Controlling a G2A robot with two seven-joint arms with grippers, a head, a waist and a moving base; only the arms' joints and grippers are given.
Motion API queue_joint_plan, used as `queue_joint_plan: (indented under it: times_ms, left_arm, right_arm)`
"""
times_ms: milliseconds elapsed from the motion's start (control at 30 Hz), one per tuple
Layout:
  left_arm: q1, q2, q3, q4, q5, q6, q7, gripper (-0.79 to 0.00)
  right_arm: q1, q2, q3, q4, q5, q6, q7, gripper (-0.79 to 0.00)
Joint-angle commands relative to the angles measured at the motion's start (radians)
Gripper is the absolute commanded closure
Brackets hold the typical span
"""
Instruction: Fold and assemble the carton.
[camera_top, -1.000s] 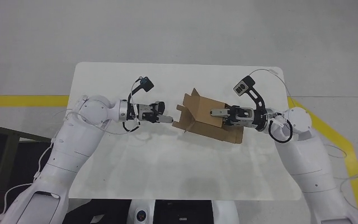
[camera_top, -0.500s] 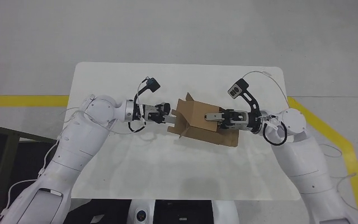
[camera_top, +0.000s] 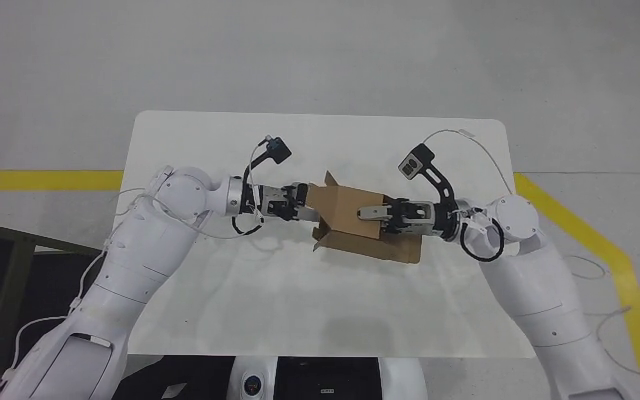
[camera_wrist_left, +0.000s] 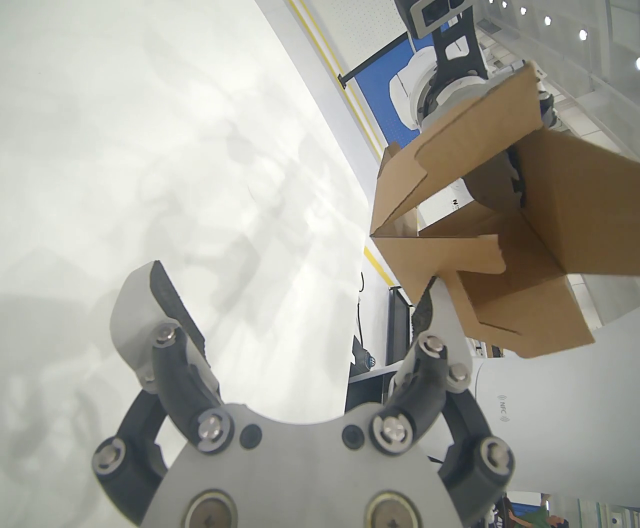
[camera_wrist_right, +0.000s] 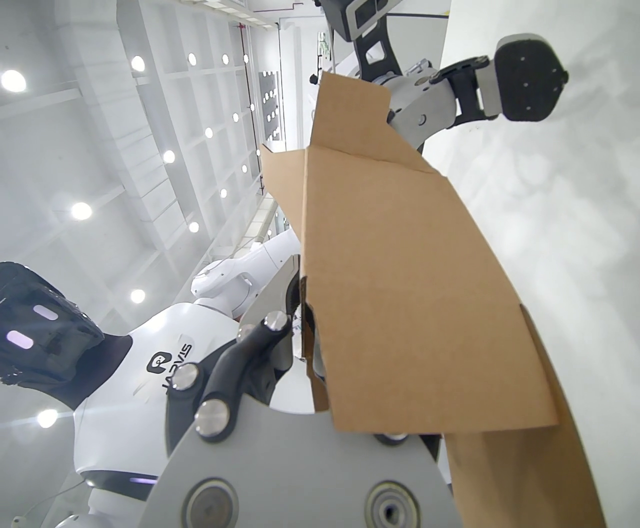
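cardboard is taking up the middle of the scene: the carton (camera_top: 365, 222), brown and half opened, is lying tilted over the centre of the white table (camera_top: 200, 300), and i cannot tell whether its lower edge is touching the surface. its loose flaps are sticking out toward the left arm. the right gripper (camera_top: 368, 212) is pinching one wall of the carton. in the right wrist view one of its fingers (camera_wrist_right: 287, 305) is pressing against one face of that panel, while its partner is hiding behind the cardboard. the left gripper (camera_wrist_left: 300, 295) is standing at the carton's open end with its jaws spread wide. one of its fingertips (camera_wrist_left: 425, 307) is touching or lying just beside the edge of a lower flap, i cannot tell which. the other pad (camera_wrist_left: 172, 300) is hovering over bare table with nothing against it. in the top view the two arms are lying stretched in from opposite sides, meeting at the carton.
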Motion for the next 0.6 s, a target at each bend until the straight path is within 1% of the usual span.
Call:
queue_joint_plan:
  times_ms: [0,233,567]
  left_arm:
    - [-0.005,-0.002,0.008,0.001,-0.001,-0.002,0.003,-0.785]
    - [-0.017,-0.004,0.015,0.013,-0.003,-0.008,0.010,-0.785]
    - [-0.016,0.002,0.001,0.027,-0.002,-0.014,0.014,-0.785]
  right_arm:
    - [0.003,-0.002,-0.012,-0.002,0.000,0.001,-0.001,0.000]
    - [0.017,-0.009,-0.039,0.004,0.005,-0.002,0.000,0.000]
    - [0.015,-0.012,-0.038,0.019,0.030,-0.008,-0.010,0.000]
